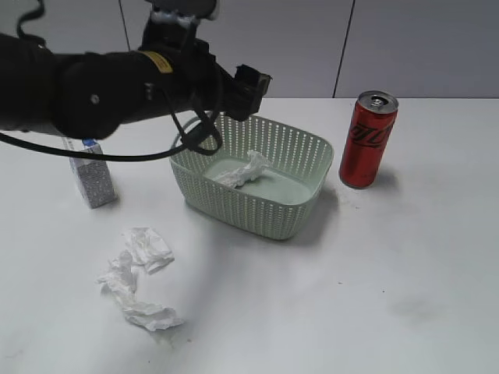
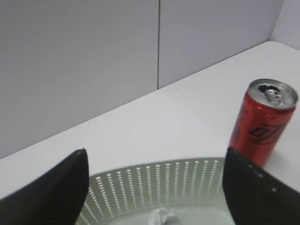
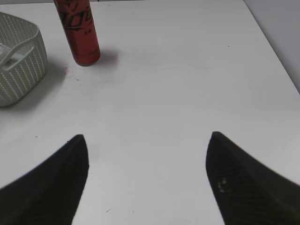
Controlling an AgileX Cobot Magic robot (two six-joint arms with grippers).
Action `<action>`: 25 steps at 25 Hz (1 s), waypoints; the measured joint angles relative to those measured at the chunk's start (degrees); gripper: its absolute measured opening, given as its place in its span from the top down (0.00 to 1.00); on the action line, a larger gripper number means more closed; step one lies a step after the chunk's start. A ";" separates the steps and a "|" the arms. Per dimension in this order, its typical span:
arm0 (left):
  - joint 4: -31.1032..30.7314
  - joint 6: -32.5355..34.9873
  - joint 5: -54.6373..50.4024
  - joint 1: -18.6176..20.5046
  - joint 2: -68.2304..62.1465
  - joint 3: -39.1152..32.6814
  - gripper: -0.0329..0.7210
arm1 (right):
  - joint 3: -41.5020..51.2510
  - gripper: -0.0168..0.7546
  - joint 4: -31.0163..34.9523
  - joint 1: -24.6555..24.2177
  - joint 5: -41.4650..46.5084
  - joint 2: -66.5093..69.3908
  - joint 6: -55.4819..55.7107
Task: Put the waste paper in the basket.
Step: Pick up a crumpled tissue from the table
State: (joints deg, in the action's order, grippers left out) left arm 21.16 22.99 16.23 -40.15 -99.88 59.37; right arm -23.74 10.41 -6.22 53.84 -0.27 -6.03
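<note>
The pale green basket point(image 1: 249, 209) stands mid-table with one white waste-paper wad point(image 1: 243, 170) lying inside. Two more pieces of waste paper lie on the table at the front left: a crumpled wad point(image 1: 146, 248) and a twisted strip point(image 1: 139, 302). My left gripper point(image 1: 249, 87) hovers above the basket's back-left rim, open and empty. The left wrist view shows its open jaws point(image 2: 156, 152) over the basket's wall point(image 2: 159, 180) and the wad point(image 2: 161, 216). My right gripper point(image 3: 147, 136) is open and empty over bare table, right of the basket point(image 3: 21, 61); it is out of the exterior view.
A red drink can point(image 1: 368, 140) stands upright right of the basket; it also shows in the left wrist view point(image 2: 262, 124) and the right wrist view point(image 3: 77, 28). A small grey-and-white carton point(image 1: 92, 175) stands left of the basket. A wall runs behind the table.
</note>
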 joint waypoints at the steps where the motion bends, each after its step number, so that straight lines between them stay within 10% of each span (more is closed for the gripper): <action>1: 0.01 0.00 -2.54 0.00 1.83 0.00 0.07 | 0.00 0.22 0.00 0.00 0.00 0.00 0.00; 25: -2.33 -7.81 -60.71 0.00 14.24 0.00 0.17 | 0.00 0.22 0.00 0.00 0.00 0.00 0.00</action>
State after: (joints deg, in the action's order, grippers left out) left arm 18.83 15.19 -44.48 -40.15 -85.64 59.37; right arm -23.74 10.41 -6.22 53.84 -0.27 -6.03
